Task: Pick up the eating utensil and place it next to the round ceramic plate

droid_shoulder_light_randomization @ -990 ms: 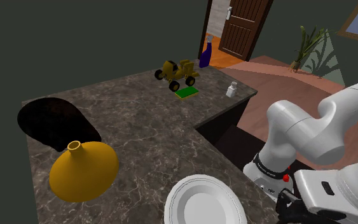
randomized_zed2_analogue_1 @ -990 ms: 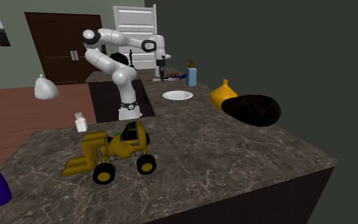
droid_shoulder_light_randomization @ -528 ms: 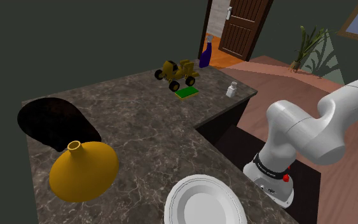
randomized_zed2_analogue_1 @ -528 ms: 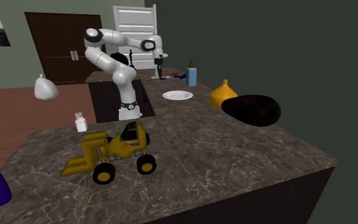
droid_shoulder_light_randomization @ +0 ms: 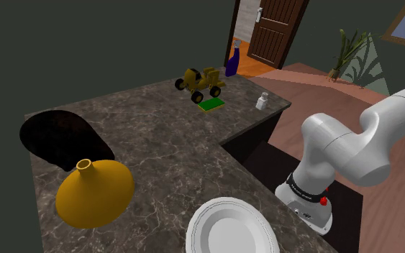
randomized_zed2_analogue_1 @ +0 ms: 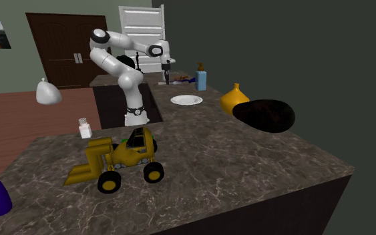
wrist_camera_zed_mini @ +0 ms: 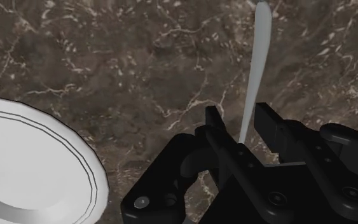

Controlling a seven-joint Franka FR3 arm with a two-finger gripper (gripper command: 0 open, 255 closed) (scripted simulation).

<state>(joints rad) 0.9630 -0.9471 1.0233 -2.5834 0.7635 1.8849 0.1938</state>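
In the wrist view my black gripper [wrist_camera_zed_mini: 240,127] is open around a thin pale utensil [wrist_camera_zed_mini: 255,70]. Its slender handle runs out past the fingertips over the dark marble counter [wrist_camera_zed_mini: 139,70]. The round white plate [wrist_camera_zed_mini: 25,165] lies on the counter beside the gripper, apart from the utensil. In the second exterior view the gripper [randomized_zed2_analogue_1: 167,75] hangs above the far end of the counter, behind the plate [randomized_zed2_analogue_1: 186,100]. The shoulder view has the plate [droid_shoulder_light_randomization: 229,226] at its bottom edge and the white arm [droid_shoulder_light_randomization: 352,147] at its right.
A yellow vase [droid_shoulder_light_randomization: 93,190] and a black rounded object [droid_shoulder_light_randomization: 60,138] sit at the shoulder view's left. A yellow toy forklift [droid_shoulder_light_randomization: 201,83], a green pad [droid_shoulder_light_randomization: 211,105] and a small white shaker [droid_shoulder_light_randomization: 262,101] stand at the far end. A blue bottle [randomized_zed2_analogue_1: 201,79] stands near the gripper.
The hand has left the shoulder view's lower right corner. In the second exterior view the gripper has lowered slightly and shifted a little leftwards with the utensil not yet grasped.
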